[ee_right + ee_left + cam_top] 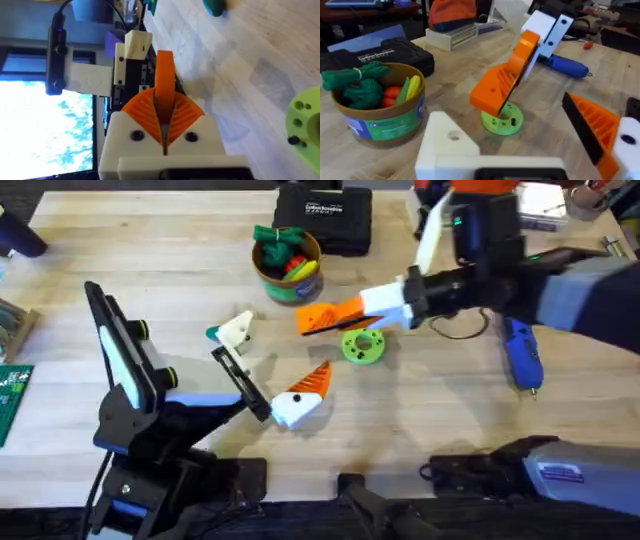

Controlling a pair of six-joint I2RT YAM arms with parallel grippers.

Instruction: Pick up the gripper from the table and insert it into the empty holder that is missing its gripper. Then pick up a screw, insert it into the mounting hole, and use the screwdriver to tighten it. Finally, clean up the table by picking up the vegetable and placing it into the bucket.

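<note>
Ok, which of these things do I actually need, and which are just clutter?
Needed: white-and-orange gripper, black holder bar, blue screwdriver, teal vegetable, bucket.
Clutter: black case, green circuit board, green holed disc (may hold the screw).

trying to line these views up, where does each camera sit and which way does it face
Overhead: above the arm bases, looking down and forward over the table; both arms show.
Left wrist: on the left arm, low, facing the bucket and green disc; its own white and orange fingers at the bottom edge.
Right wrist: on the right arm, looking along its pressed-together orange fingers.
Shared: the disc shows in all three views, the bucket and blue screwdriver in overhead and left wrist.
</note>
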